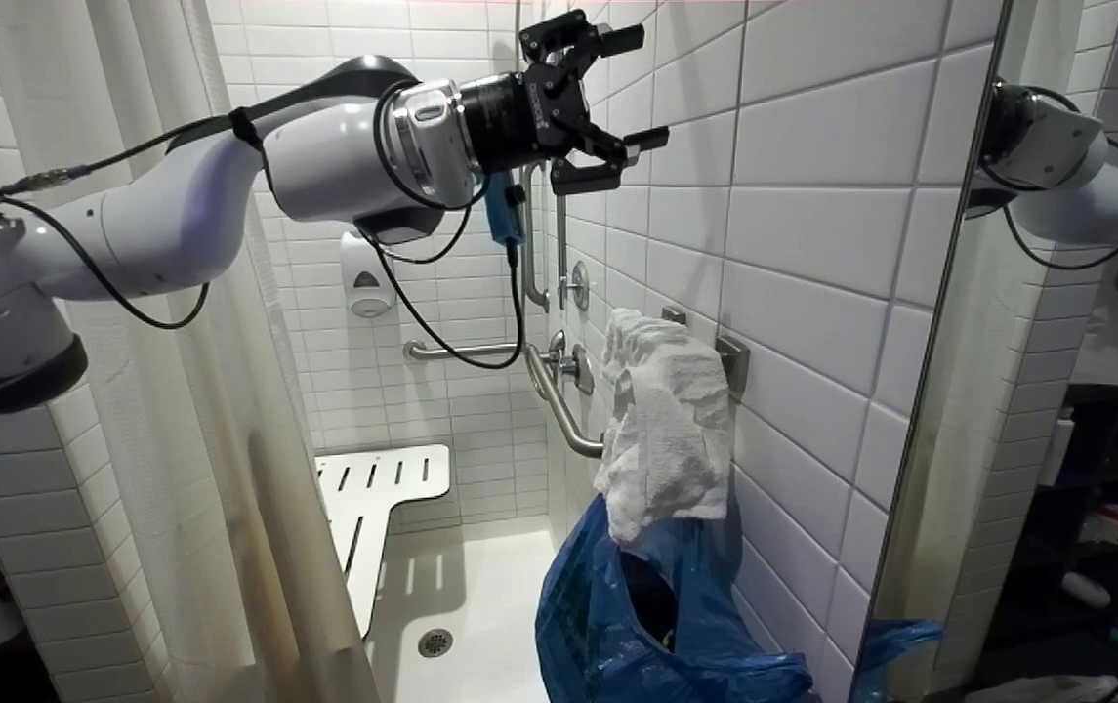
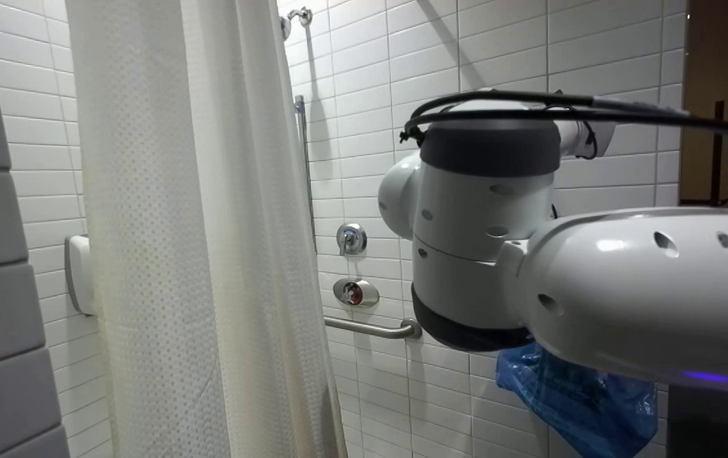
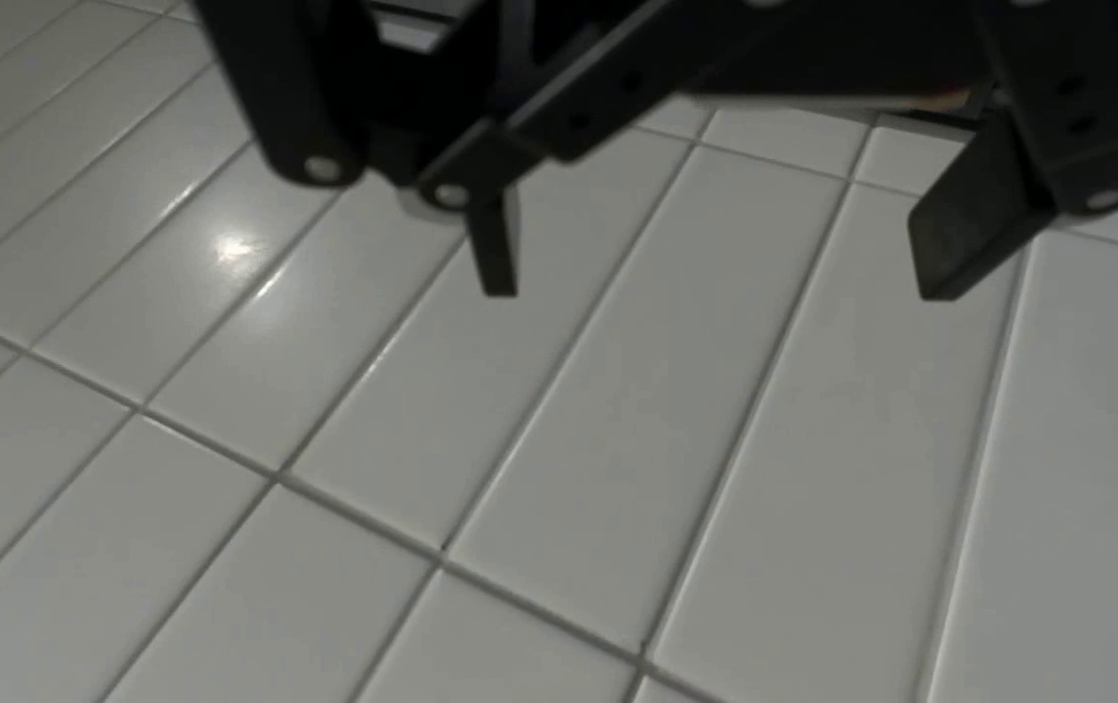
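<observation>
Your jaws stand wide and empty, the towel (image 1: 671, 430) below at six o'clock in an exterior view, and if you push too far toward three they could strike the wall (image 1: 812, 234) (no give there).

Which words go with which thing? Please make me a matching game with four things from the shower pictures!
Things:
1. gripper
2. towel
3. plastic bag
4. drain

Words:
A. blue and crinkled
B. round, in the shower floor
C. white, hanging beside the tiled wall
D. black, wide open, with nothing between its fingers

Right pairs:
1-D
2-C
3-A
4-B
</observation>
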### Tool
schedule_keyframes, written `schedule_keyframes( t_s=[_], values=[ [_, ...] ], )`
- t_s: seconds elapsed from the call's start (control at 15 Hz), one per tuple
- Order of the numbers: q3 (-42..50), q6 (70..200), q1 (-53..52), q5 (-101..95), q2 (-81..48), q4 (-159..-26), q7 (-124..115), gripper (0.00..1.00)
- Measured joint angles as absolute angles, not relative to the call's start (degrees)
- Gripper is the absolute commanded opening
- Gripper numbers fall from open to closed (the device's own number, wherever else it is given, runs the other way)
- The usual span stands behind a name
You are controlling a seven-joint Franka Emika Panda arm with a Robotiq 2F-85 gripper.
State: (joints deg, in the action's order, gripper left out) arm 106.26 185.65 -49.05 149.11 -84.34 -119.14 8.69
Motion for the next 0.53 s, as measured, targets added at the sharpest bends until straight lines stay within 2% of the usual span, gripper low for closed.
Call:
schedule_keyframes(
  t_s=[0.53],
  values=[
    [107.4,184.98,-51.65,149.11,-84.34,-119.21,8.77,1.0]
  ],
)
